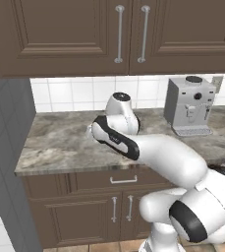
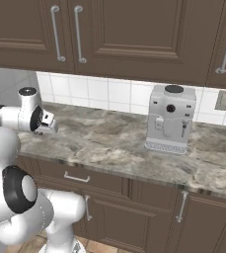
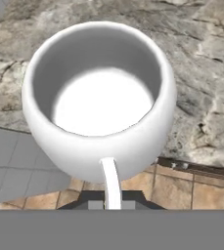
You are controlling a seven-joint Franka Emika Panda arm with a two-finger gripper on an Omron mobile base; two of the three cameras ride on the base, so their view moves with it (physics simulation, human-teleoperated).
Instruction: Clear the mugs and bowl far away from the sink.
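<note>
The gripper [image 3: 112, 204] is clamped tight on the thin white handle of the white mug [image 3: 100, 100], jaws drawn right in on either side of it. The mug is glossy, round-bellied, open mouth up toward the camera, pale and empty inside. No mark shows on the side facing the hand view. It hangs over the front edge of the marbled counter [image 3: 201, 63], stone behind it, tiled floor [image 3: 182, 188] below. In the left base view the arm's forearm covers the mug almost entirely. In the right base view the hand sits at the counter's left end [image 2: 45, 123], too small to make out the fingers. A grey coffee machine [image 2: 169, 118] stands well apart, toward the back wall.
</note>
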